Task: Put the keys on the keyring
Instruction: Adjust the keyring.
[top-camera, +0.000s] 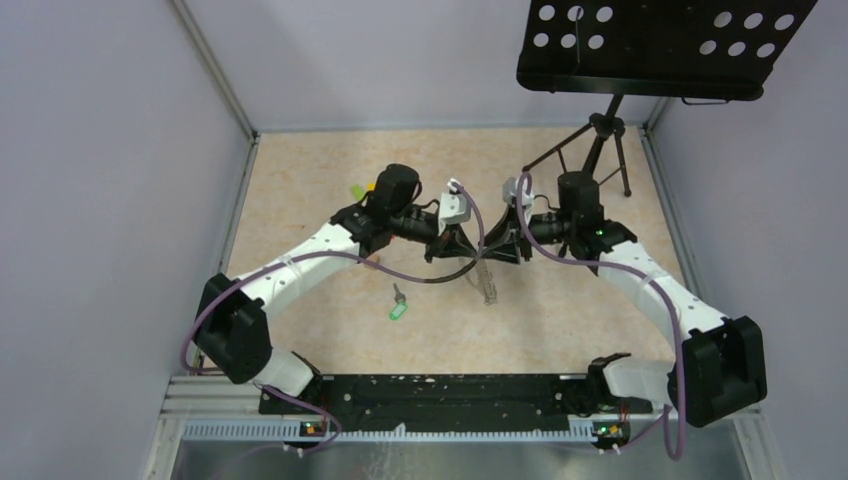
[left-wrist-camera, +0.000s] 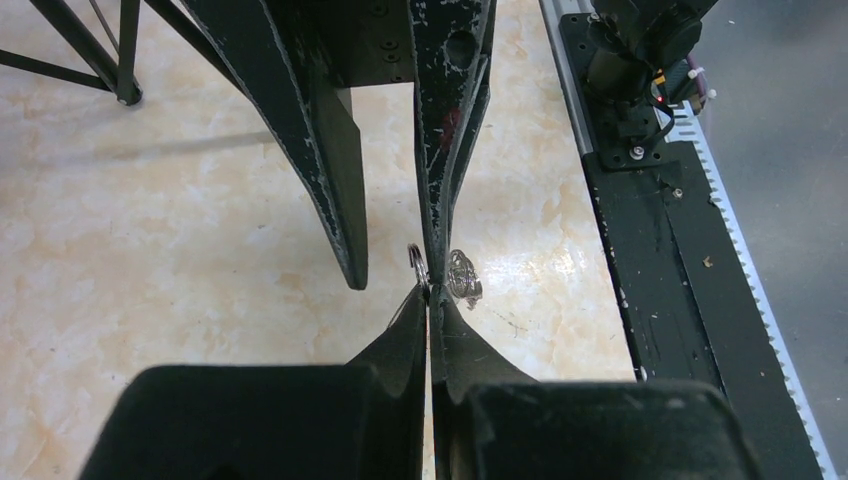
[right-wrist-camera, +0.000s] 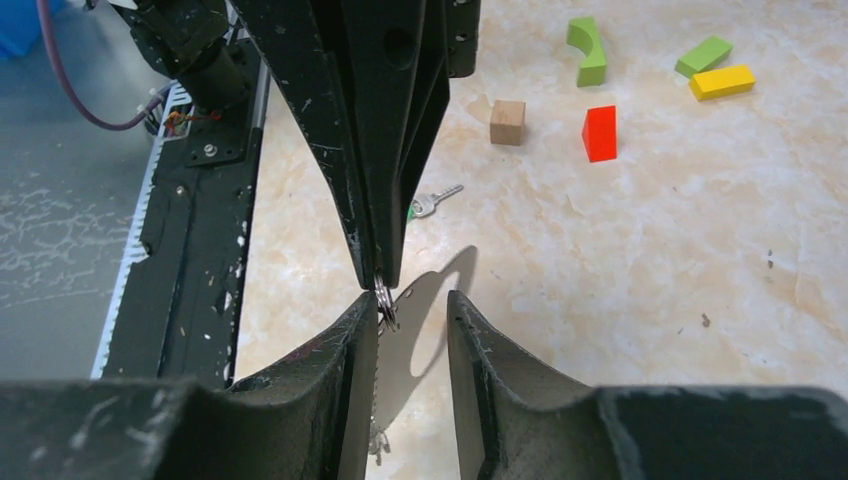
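From here I see the left end effector (left-wrist-camera: 432, 298) clenched tight on the keyring (right-wrist-camera: 385, 303). A long stretch of thin metal coil hangs from its tips, down towards the bench (top-camera: 550, 320).

The right end effector (right-wrist-camera: 410, 297) meets it head-on with its jaws apart and the keyring just inside them, not gripped. One of its fingers (right-wrist-camera: 345, 350) sits against the keyring, and the other stands clear to the side.

On the side towards the arm bases, some silver metal shows at the clenched tips. I cannot tell whether it is part of the keyring, threaded on or only touching.

A green-tagged key (top-camera: 398, 306) lies flat on the bench, well apart from the keyring on the left arm's side and a little nearer the bases.

Farther out from the keyring on that same side, away from the bases, sit a wooden cube (right-wrist-camera: 507, 121) and a red block (right-wrist-camera: 600, 133), with green and yellow blocks beyond them.

A music stand (top-camera: 660, 45) rises well beyond the keyring on the right arm's side.
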